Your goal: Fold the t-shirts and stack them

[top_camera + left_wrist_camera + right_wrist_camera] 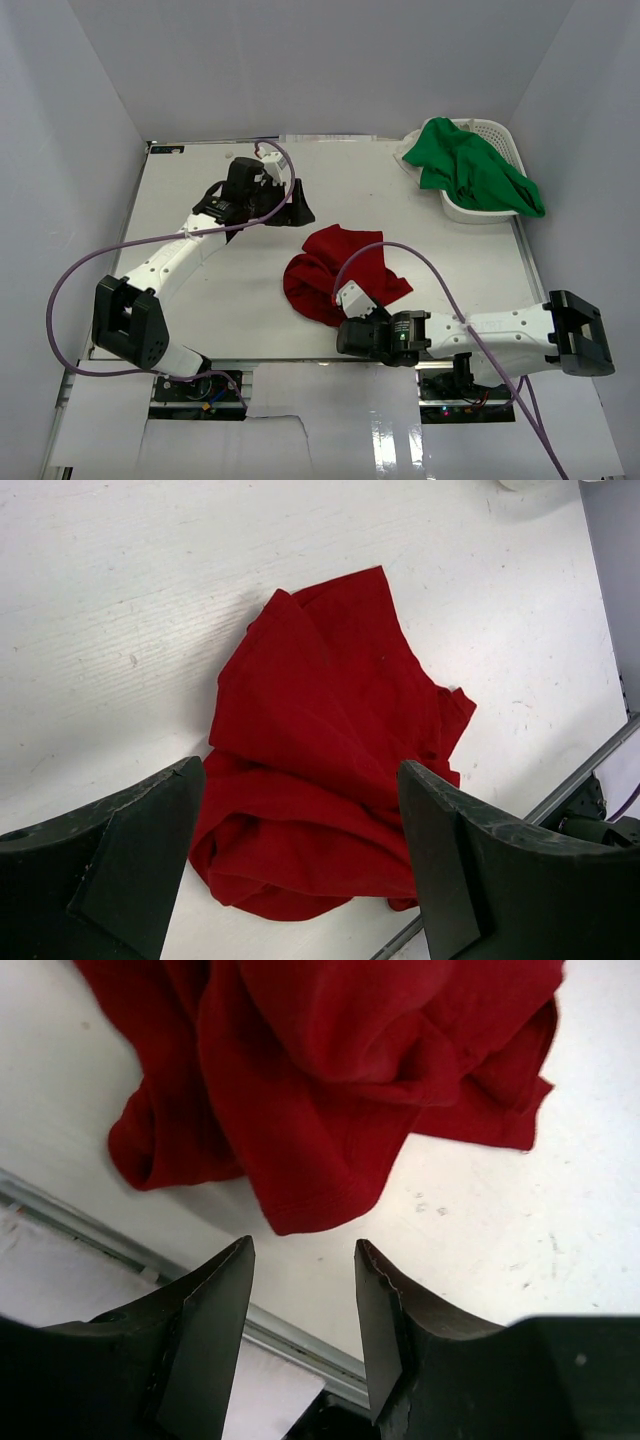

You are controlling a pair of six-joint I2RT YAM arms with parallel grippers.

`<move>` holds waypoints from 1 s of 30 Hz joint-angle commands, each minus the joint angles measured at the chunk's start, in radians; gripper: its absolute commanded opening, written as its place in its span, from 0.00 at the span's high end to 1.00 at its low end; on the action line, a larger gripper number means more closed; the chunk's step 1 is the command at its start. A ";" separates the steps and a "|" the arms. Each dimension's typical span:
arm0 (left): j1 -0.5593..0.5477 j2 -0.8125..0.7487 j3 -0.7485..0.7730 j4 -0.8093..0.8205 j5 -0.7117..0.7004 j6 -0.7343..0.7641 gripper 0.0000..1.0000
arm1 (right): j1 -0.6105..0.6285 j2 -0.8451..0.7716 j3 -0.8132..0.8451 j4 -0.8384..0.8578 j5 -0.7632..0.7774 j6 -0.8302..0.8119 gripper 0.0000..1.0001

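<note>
Two black-and-white robot arms reach over a flat white table (350,180), the left one stretching toward the far middle and the right one lying along the near edge. A crumpled deep red cloth t-shirt (335,272) lies unfolded in a heap on the table's near centre, between the two arms. A bright green cloth t-shirt (475,170) is bunched in a white slotted plastic basket (492,126) at the far right corner, spilling over its rim. The left gripper (300,770) has its dark fingers (150,820) spread wide and empty, facing the red t-shirt from beyond its far side without touching it. The right gripper (303,1260) shows a narrower gap between its fingers (225,1300), with nothing held; a folded red hem lies just beyond the fingertips. Thin purple cables (60,290) loop from each arm.
</note>
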 commanded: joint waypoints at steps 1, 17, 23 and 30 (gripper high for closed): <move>0.013 -0.021 0.020 -0.001 0.021 -0.007 0.12 | 0.015 0.033 0.068 -0.053 0.143 0.032 0.49; 0.028 -0.025 0.003 -0.001 0.041 -0.001 0.11 | 0.056 0.230 0.132 -0.094 0.132 0.095 0.50; 0.031 -0.023 -0.005 0.005 0.044 -0.001 0.11 | 0.057 0.282 0.124 -0.090 0.143 0.115 0.49; 0.034 -0.025 -0.001 0.004 0.049 0.003 0.11 | 0.038 0.314 0.127 -0.084 0.174 0.124 0.57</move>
